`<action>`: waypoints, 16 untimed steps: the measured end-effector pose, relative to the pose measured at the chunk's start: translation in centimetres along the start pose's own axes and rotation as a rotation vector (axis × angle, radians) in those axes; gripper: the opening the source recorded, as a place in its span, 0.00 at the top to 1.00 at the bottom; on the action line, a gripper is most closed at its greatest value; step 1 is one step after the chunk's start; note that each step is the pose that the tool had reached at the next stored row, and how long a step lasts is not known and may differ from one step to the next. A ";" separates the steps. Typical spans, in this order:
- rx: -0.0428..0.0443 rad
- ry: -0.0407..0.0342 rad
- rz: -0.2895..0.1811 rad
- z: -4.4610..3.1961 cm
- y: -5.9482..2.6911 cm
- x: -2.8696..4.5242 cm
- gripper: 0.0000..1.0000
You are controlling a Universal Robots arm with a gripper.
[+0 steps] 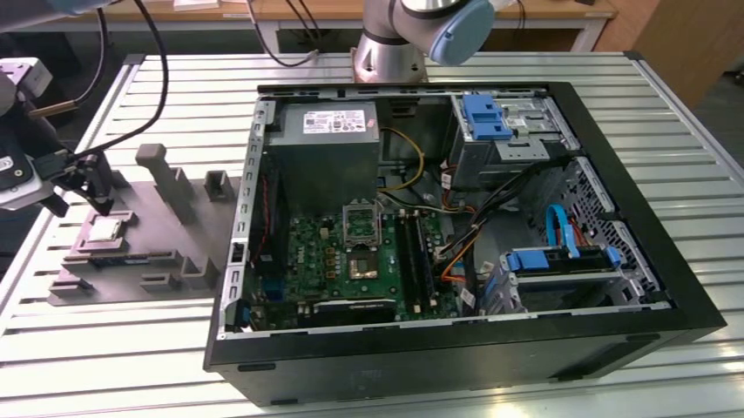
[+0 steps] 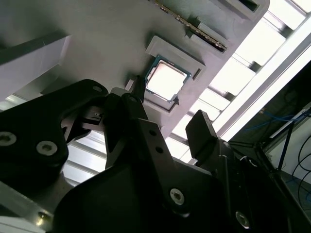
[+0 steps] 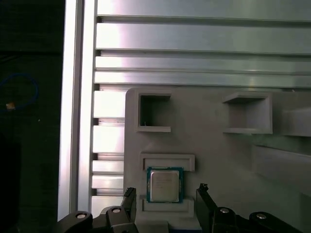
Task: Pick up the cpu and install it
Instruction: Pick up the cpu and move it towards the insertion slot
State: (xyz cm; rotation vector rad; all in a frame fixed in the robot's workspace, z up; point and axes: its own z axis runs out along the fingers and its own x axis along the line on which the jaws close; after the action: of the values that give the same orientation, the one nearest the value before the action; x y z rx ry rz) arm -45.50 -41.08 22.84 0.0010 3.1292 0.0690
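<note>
The cpu [image 1: 107, 229] is a small square chip with a pale metal top, lying flat in a recess of the grey moulded tray [image 1: 163, 248] at the exterior view's left. My gripper [image 1: 79, 206] hangs just above it, open and holding nothing. In both wrist views the two black fingertips [image 3: 130, 195] stand apart on either side of the cpu [image 3: 165, 185] without touching it. The second wrist view has the cpu [image 2: 166, 80] beyond the gripper [image 2: 163, 116]. The socket [image 1: 361, 221] sits on the green board inside the open computer case.
The black computer case [image 1: 465, 348] lies open on the slatted metal table [image 1: 698, 174], with a grey power supply box [image 1: 329, 139], cables and blue drive brackets inside. Upright posts [image 1: 174, 178] rise from the tray near the gripper. The arm's base [image 1: 389, 52] stands behind the case.
</note>
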 end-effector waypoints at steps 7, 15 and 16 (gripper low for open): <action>-0.0021 -0.0001 0.002 1.27 -0.06 0.01 0.40; -0.0040 -0.0002 0.003 2.51 -0.12 0.03 0.40; -0.0040 -0.0002 0.003 2.63 -0.12 0.03 0.40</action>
State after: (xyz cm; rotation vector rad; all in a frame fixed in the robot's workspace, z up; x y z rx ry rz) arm -45.50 -41.09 20.21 0.0054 3.1289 0.0753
